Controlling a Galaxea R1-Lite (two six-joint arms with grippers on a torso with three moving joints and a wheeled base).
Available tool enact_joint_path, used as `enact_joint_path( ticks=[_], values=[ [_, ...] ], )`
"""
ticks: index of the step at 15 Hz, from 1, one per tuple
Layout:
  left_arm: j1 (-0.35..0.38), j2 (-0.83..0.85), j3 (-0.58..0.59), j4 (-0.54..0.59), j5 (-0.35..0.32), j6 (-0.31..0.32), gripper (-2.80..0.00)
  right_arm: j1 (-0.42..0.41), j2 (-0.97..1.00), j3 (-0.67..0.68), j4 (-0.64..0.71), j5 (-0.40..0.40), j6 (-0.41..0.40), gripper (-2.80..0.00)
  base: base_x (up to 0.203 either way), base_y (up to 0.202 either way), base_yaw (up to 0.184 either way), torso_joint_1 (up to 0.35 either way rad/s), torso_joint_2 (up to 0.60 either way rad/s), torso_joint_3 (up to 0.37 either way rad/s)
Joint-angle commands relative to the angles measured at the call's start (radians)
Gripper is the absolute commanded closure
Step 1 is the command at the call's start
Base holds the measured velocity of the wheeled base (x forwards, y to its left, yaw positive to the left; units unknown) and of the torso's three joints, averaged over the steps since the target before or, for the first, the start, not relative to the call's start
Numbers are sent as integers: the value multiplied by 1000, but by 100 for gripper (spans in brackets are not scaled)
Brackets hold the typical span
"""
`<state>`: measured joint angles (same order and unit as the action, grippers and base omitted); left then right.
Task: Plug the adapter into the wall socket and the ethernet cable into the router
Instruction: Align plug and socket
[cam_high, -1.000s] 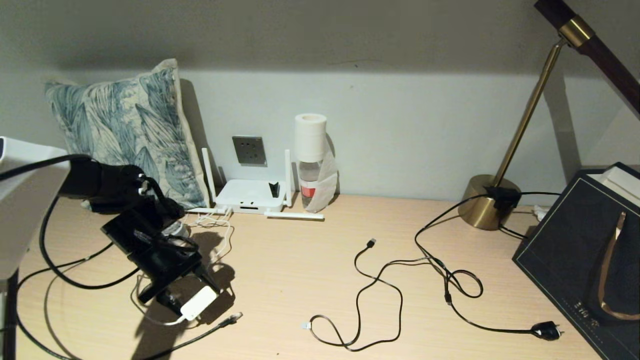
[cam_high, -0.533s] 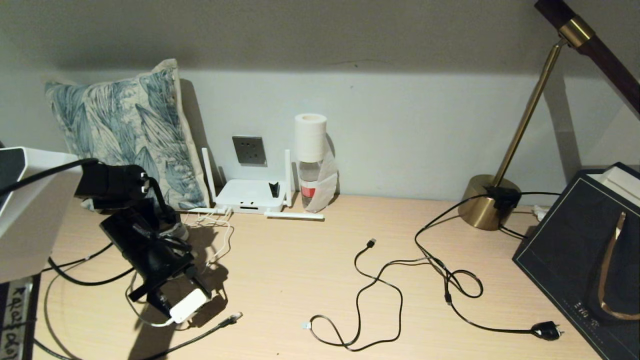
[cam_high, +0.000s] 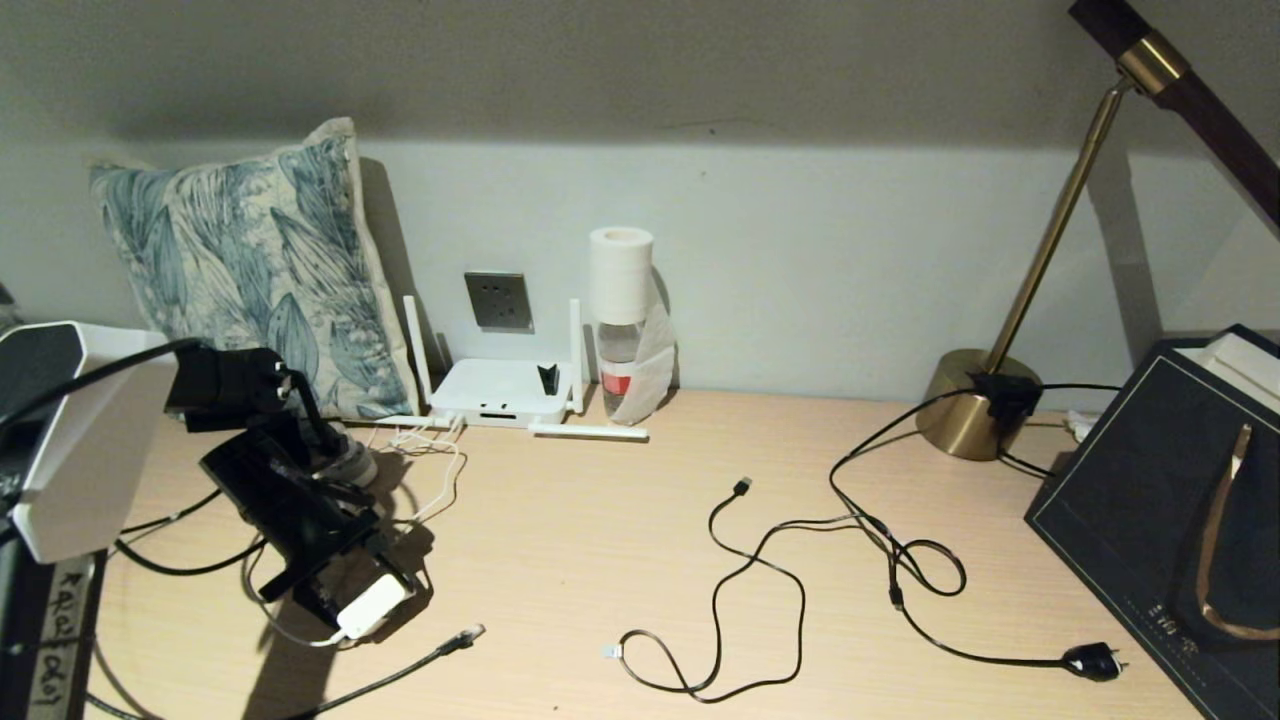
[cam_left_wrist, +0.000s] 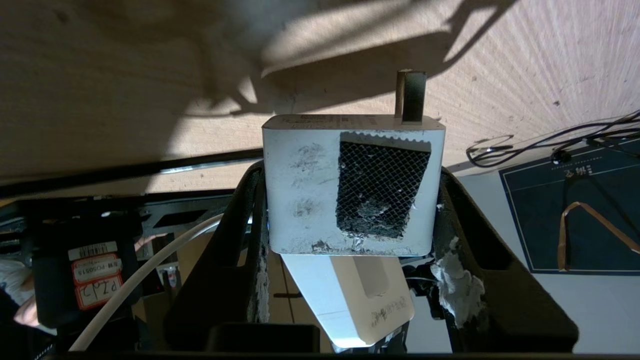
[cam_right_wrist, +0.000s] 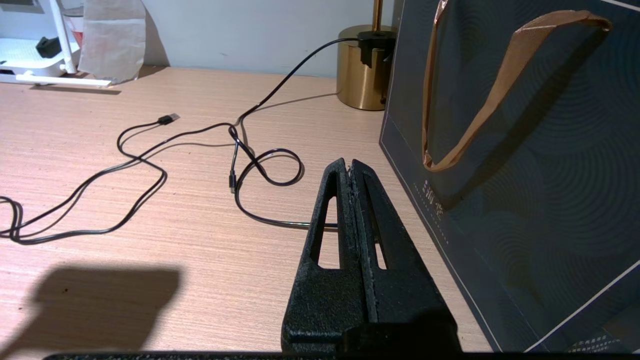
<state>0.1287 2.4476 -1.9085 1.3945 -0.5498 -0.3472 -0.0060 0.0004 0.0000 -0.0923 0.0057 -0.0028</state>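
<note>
Wood desk (cam_high: 600, 540); left gripper (cam_high: 355, 600) clamped on adapter (cam_high: 370, 607); right gripper (cam_right_wrist: 350, 167) closed, empty

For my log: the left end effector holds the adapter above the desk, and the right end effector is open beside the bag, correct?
Not quite: the right end effector is shut, as the right wrist view shows. The left end effector does hold the adapter above the desk, and the bag is beside the right one.
</note>
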Motion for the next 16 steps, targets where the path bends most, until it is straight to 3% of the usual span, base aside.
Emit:
enact_joint_path(
  ticks=[1, 10, 16],
  values=[
    [2, 12, -4, 6, -2, -3, -280, 0, 1, 35, -1, 0, 0, 0, 0, 0, 0, 0, 0, 0],
    [8, -36, -5, 2, 0, 3, -280, 0, 1, 35, -1, 0, 0, 0, 0, 0, 0, 0, 0, 0],
    [-13, -282, -2, -14, 104, 145, -280, 0, 1, 35, -1, 0, 0, 0, 0, 0, 0, 0, 0, 0]
  ],
)
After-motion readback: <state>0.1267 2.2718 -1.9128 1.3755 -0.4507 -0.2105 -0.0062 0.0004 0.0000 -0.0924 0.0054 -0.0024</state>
